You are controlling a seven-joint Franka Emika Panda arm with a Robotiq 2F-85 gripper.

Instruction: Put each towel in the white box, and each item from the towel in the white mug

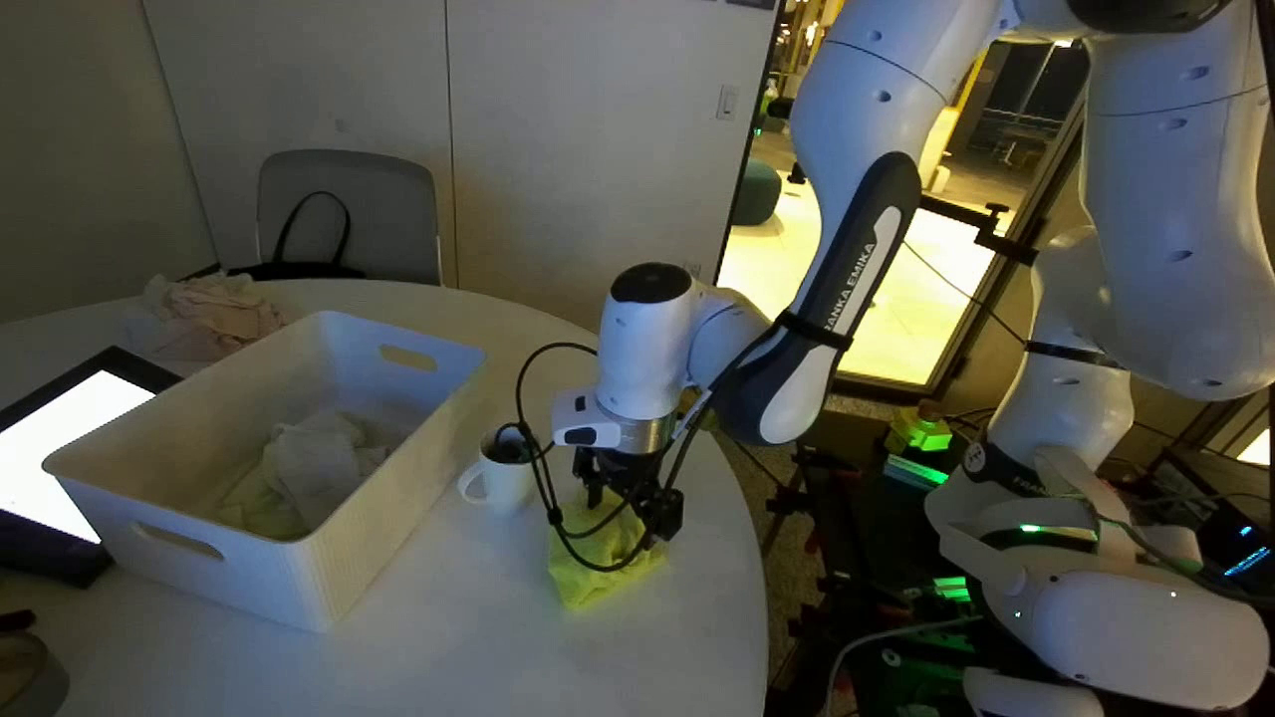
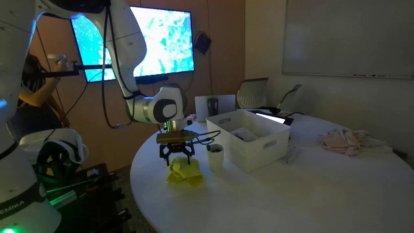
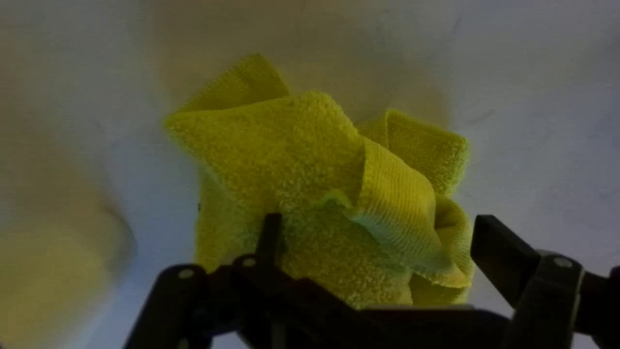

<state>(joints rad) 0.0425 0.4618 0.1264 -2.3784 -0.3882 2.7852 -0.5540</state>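
The gripper (image 2: pixel 178 162) hangs over the yellow towel (image 2: pixel 184 174), its fingers (image 3: pixel 503 257) spread (whether they touch it, I cannot tell). In an exterior view, the towel lies crumpled on the table's (image 2: pixel 291 200) left; the white mug (image 2: pixel 215 160) stands just right of it, the white box (image 2: pixel 255 159) farther right, a pale cloth (image 2: pixel 245 134) inside.

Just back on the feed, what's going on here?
The robot's gripper is open, low over a yellow towel on the table, with no grip on it yet. Pale cloth lies in the white box. The white mug stands between box and towel. A pinkish cloth heap lies elsewhere on the table.
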